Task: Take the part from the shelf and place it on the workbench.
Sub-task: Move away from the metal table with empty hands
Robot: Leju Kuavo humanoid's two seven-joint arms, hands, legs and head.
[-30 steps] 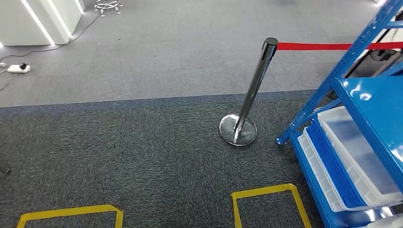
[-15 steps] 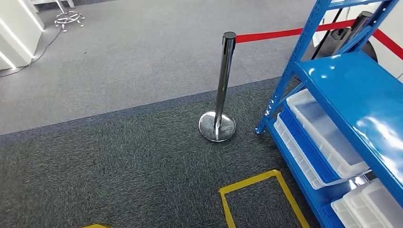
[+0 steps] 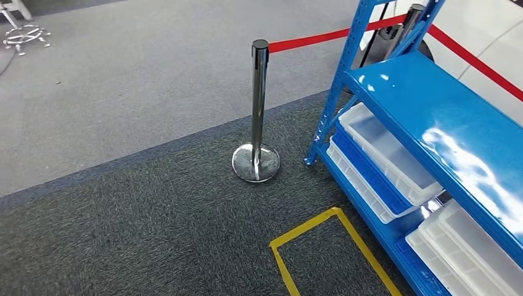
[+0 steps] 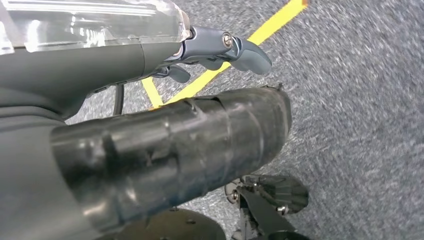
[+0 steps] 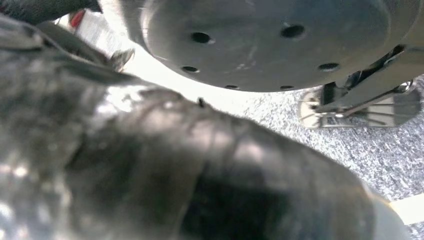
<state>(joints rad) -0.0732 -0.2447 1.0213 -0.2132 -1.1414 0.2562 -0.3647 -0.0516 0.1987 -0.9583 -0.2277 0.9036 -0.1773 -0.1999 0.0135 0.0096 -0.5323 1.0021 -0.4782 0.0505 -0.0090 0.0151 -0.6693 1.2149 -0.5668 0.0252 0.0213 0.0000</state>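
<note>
So the left hand point(image 4: 220, 47) hung over the carpet point(image 3: 154, 228), fingers loosely apart, nothing in them. Right hand point(image 5: 175, 165) was a blur, couldn't tell its fingers. Yellow tape outline point(image 3: 327, 250) sat nearest, beside the blue shelf point(image 3: 432, 117) with its white bins point(image 3: 382, 148); chrome post point(image 3: 258, 117) farther back. Couldn't spot the part.

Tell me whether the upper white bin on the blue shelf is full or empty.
Empty, as far as it shows: the white bin has a bare bottom in the head view, though the shelf above covers its far side.

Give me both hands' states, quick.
Left hand: holds nothing, fingers apart, hanging over the carpet.
Right hand: blurred dark mass up close, cannot be told.
</note>
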